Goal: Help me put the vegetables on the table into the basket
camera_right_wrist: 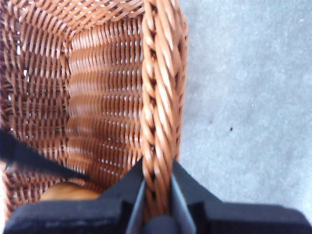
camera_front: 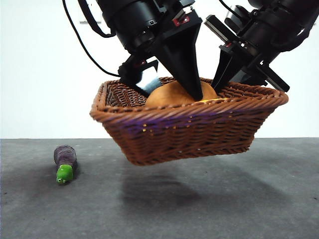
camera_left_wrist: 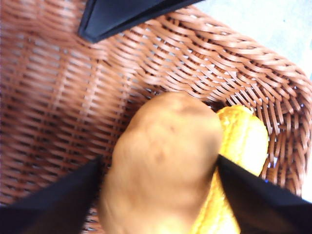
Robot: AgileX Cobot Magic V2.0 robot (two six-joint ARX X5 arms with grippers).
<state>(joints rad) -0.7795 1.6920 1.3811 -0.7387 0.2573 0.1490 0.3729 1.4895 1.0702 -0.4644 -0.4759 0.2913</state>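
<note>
The brown wicker basket [camera_front: 189, 112] hangs tilted above the table [camera_front: 249, 199]. My right gripper [camera_front: 224, 82] is shut on its braided rim [camera_right_wrist: 158, 97], one jaw inside and one outside [camera_right_wrist: 157, 195]. My left gripper [camera_front: 169, 89] reaches into the basket and is open around the brown-orange potato [camera_left_wrist: 165, 161], with a jaw on either side of it [camera_left_wrist: 158, 190]. The yellow bumpy vegetable [camera_left_wrist: 243, 141] lies in the basket against the potato. The purple eggplant [camera_front: 65, 162] with its green cap lies on the table, to the left of and below the basket.
The basket's shadow [camera_front: 164, 186] falls on the grey table beneath it. Bare table [camera_right_wrist: 243, 97] shows beside the basket's right end. A white wall [camera_front: 40, 74] stands behind.
</note>
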